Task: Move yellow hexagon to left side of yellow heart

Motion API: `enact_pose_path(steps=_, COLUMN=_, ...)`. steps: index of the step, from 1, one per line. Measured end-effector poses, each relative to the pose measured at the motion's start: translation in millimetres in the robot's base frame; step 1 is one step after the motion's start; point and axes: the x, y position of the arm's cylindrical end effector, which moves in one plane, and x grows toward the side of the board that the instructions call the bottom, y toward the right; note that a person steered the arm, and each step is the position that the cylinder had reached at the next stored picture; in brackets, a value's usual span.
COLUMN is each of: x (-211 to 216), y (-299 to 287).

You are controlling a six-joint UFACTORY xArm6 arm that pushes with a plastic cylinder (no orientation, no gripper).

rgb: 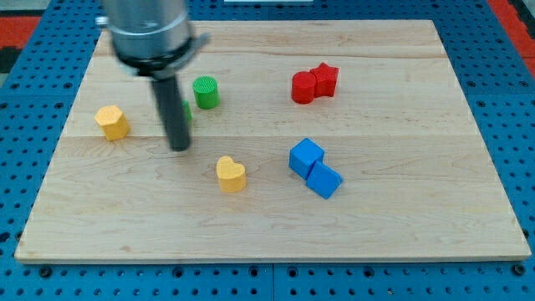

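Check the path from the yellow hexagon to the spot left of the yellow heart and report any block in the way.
No block is in it. The yellow hexagon sits at the view's left, the yellow heart lower right. Only my tip stands near that line, right of the hexagon. A green block peeks from behind the rod, above the path.

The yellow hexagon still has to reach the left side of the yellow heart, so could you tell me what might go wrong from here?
1. My tip sits to the view's right of the yellow hexagon, between it and the yellow heart; pushing from here would likely drive it away, so I must go around first.
2. A green block is partly hidden behind the rod and a green cylinder stands close by; swinging around could knock them.
3. An overlong push might bump the heart.
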Motion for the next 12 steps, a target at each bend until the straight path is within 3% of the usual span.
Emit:
enact_pose_path(steps=1, x=-43, y=-10)
enact_pose_path(steps=2, x=-59, y=37)
enact_pose_path(steps=3, x=-59, y=3)
enact_pose_path(steps=4, x=-104, y=-39)
enact_pose_path(steps=5, x=-101, y=-70)
enact_pose_path(steps=6, x=-10, y=-55)
enact_pose_path(steps=7, x=-4, y=4)
enact_pose_path(steps=8, x=-8, y=-107)
enact_pose_path(steps=9, x=37, y=-106)
enact_pose_path(steps=10, x=44, y=-22)
enact_pose_path(steps=11, x=45, y=-21)
enact_pose_path(steps=12, x=59, y=-75)
